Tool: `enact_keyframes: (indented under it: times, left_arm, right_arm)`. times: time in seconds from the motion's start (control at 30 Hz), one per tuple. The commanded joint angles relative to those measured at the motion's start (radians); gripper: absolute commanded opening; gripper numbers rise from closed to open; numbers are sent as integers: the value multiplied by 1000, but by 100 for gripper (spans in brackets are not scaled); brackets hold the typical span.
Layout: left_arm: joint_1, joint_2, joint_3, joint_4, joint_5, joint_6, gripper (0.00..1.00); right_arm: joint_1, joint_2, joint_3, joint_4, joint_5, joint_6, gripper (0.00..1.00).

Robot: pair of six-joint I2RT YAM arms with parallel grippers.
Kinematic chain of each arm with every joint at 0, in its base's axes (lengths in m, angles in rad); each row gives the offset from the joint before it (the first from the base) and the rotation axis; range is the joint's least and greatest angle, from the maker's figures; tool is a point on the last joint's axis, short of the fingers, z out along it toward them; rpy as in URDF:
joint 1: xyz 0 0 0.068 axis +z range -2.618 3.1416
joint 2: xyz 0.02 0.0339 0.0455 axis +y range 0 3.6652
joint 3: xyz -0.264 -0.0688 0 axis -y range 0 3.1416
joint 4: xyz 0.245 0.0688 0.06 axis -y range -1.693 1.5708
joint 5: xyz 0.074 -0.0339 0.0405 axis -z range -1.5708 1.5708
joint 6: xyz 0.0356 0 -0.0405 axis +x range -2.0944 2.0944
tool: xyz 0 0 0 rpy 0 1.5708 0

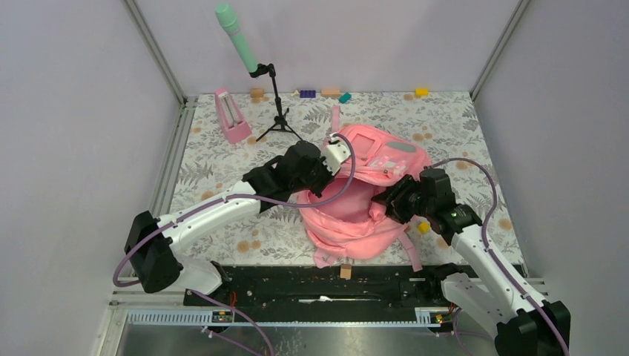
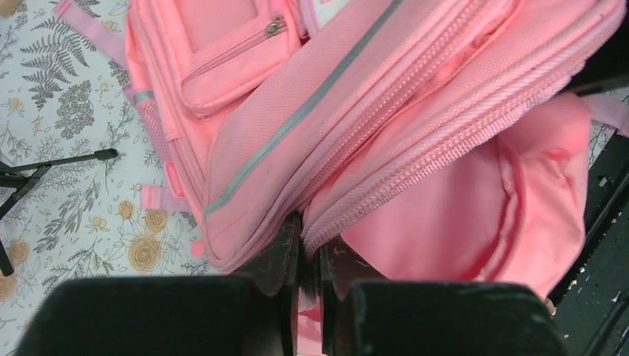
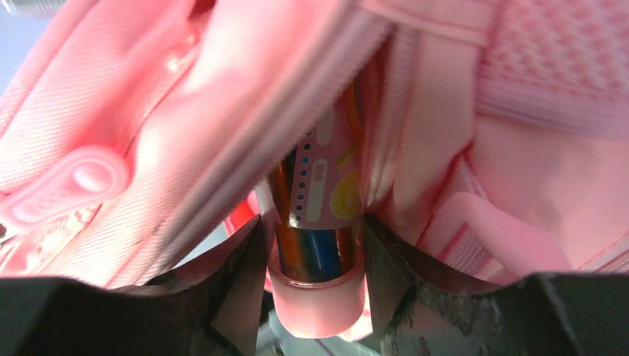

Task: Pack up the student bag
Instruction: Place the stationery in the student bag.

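The large soft pink fabric student bag lies in the middle of the surface with its main compartment unzipped and gaping. The left gripper is clenched on the bag's zipper rim and holds the mouth up. The right gripper grasps a glossy metallic cylinder with a pink end cap and a pink printed label. The cylinder's leading end is inside the bag's mouth. Judgement: packing is under way, with this item partly inserted and not yet released. What the bag already holds cannot be seen. Left to do, on this reading: release the cylinder, fetch any further items, close the zipper.

The enclosure has plain pale lilac walls. The surface carries a leaf-and-flower print. Beyond the bag stands a black tripod stand with a mint-green microphone. Beyond the bag and to its left stands a small rigid pink pyramid-shaped metronome. Further beyond the bag, along the back wall, lie small coloured blocks, among them a purple block. A small yellow block lies just beside the bag on its right.
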Motion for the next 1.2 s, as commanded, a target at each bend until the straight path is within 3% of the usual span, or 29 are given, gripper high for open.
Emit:
enact_keyframes:
  times: [0.0, 0.23, 0.47, 0.67, 0.87, 1.07, 1.17]
  left_arm:
    - [3, -76, 34, 53, 12, -49, 0]
    - [3, -79, 35, 56, 23, -49, 0]
    - [2, -67, 33, 60, 33, -46, 0]
    - [4, -56, 33, 58, 32, -46, 0]
    - [3, -56, 29, 53, -45, -28, 0]
    - [3, -61, 30, 54, -55, -33, 0]
    - [3, -62, 30, 56, -36, -43, 0]
  right_arm:
    - [49, -25, -63, 359, 357, 206, 0]
    - [124, 84, -30, 507, 569, 177, 0]
    - [186, 239, 21, 683, 577, 225, 0]
    - [271, 311, 99, 719, 605, 258, 4]
    - [276, 274, 145, 611, 657, 217, 9]
    - [274, 181, 213, 445, 759, 77, 28]
    - [274, 196, 228, 449, 731, 63, 28]
